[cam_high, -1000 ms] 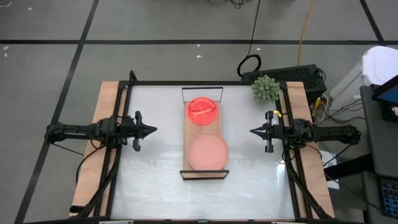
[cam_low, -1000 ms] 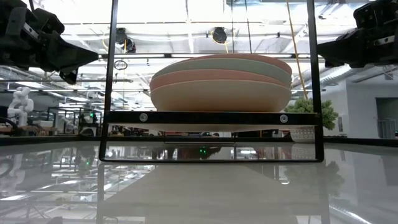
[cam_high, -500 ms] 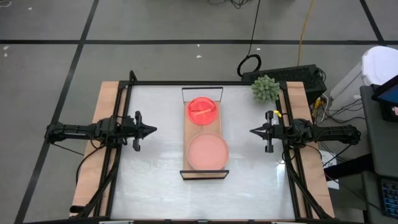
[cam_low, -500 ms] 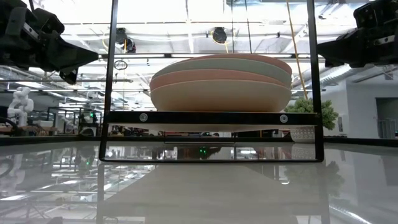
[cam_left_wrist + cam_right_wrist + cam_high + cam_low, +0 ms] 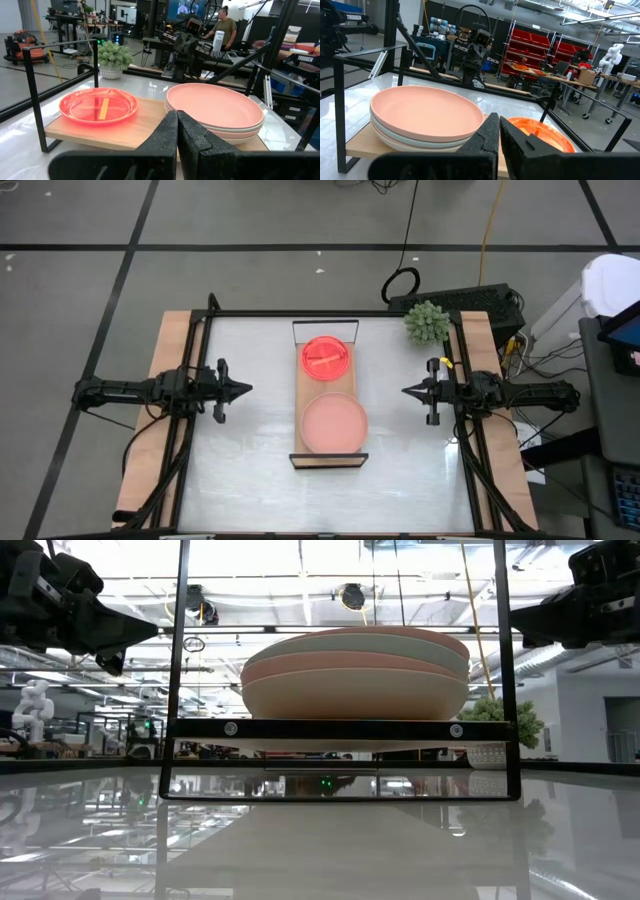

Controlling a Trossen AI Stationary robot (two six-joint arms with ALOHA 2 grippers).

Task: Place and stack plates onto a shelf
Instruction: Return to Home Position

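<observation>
I count two round plate stacks on one flat wooden shelf (image 5: 303, 454), midway between my pincers: a glossy translucent orange stack (image 5: 326, 358) and a matte pink stack (image 5: 333, 423). The left pincer (image 5: 243, 389) and right pincer (image 5: 408, 391) are each pressed together, empty.

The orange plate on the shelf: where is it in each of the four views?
High view: orange plate on the shelf end nearer the plant.
Low view: hidden behind the large plates.
Left wrist view: orange plate beside them.
Right wrist view: orange plate beside them.
Shared landmark: the large plates.
</observation>
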